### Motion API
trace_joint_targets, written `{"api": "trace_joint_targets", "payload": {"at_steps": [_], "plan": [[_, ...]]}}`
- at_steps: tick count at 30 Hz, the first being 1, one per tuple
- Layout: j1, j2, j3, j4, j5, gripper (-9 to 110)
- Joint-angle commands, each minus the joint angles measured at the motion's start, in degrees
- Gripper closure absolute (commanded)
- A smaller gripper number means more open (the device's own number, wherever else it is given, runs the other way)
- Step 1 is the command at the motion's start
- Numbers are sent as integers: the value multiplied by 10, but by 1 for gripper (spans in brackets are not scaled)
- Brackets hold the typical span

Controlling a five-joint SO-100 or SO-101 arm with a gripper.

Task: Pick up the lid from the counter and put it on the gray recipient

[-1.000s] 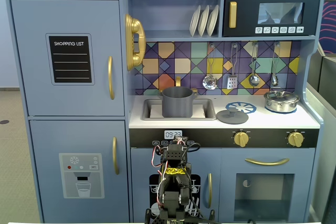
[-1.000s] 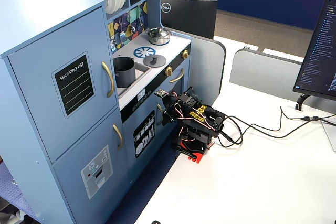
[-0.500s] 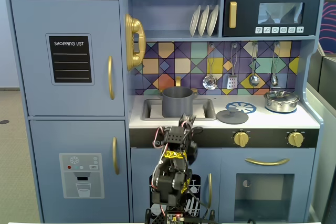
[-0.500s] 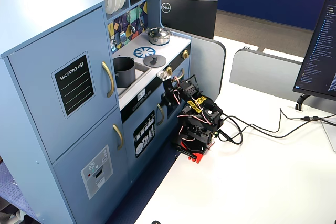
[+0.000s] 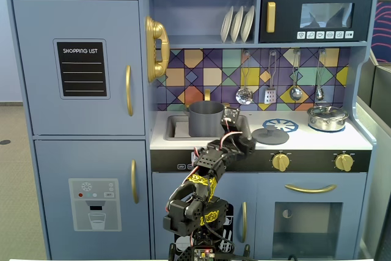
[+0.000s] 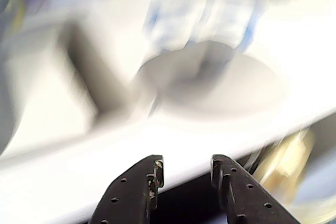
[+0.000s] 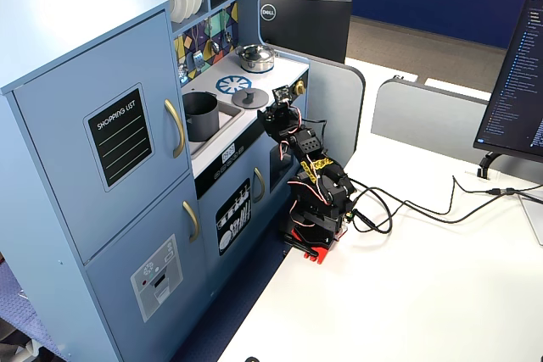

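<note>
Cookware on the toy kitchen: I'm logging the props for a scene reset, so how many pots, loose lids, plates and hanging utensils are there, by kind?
Pots: 2, the gray pot in the sink and the silver pot on the right
Loose lids: 1, the gray lid on the counter
Plates: 3, on the shelf
Hanging utensils: 4
Total: 10

Pale blue wooden toy kitchen (image 5: pixel 79 151), gold handles. Backsplash (image 5: pixel 208 74): purple, yellow, teal and orange geometric tiles. Below it: matte dark-gray cylindrical pot (image 5: pixel 206 118); flat matte dark-gray round lid (image 5: pixel 270 135); blue-and-white spoked burner print (image 5: pixel 287 124); shiny silver pot (image 5: pixel 327 117). Black arm (image 5: pixel 201 194), yellow markings.
</note>
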Motion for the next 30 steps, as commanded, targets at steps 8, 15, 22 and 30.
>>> {"api": "trace_joint_targets", "payload": {"at_steps": [8, 15, 22, 30], "plan": [[15, -90, 11, -208, 51, 80], [28, -165, -6, -238, 54, 78], [40, -233, -65, -229, 39, 78], [41, -306, -134, -224, 35, 79]]}}
